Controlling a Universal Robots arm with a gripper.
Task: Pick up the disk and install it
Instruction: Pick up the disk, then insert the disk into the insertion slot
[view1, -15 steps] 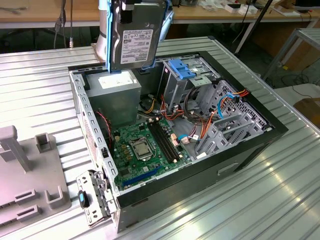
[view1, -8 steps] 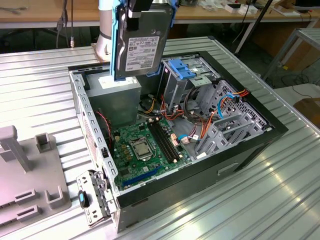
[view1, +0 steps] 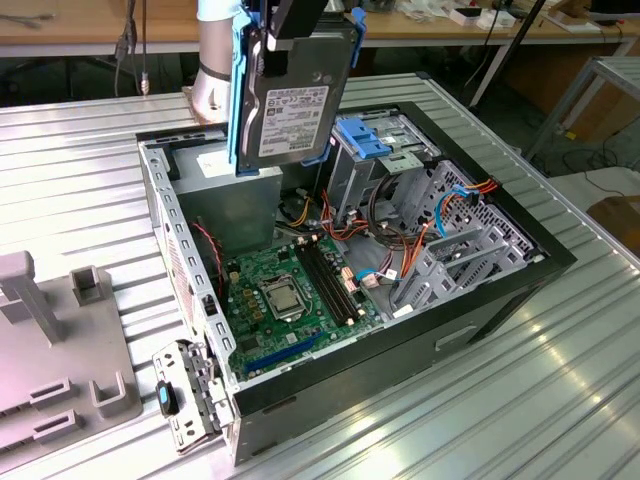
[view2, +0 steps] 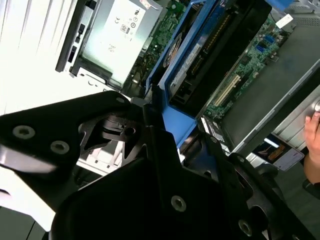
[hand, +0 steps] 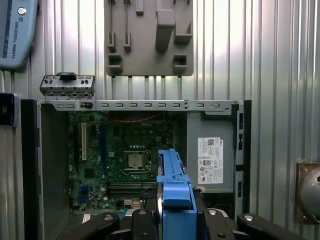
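The disk (view1: 290, 95), a grey metal drive in a bright blue carrier rail, hangs on edge above the back of the open computer case (view1: 520, 270). My gripper (view1: 297, 22) is shut on its upper end in the exterior view. In the first wrist view the blue rail of the disk (hand: 174, 186) stands between my black fingers (hand: 142, 222), over the motherboard (hand: 125, 150). In the second wrist view the disk (view2: 187, 55) runs away from the gripper (view2: 162, 117) toward the case interior.
Inside the case are a power supply (view1: 225, 195), a drive cage with a pale blue latch (view1: 365, 137) and orange and blue cables (view1: 455, 200). A grey fixture plate (view1: 50, 340) lies at the exterior view's left. A person's hand (view2: 312, 137) rests beside the case.
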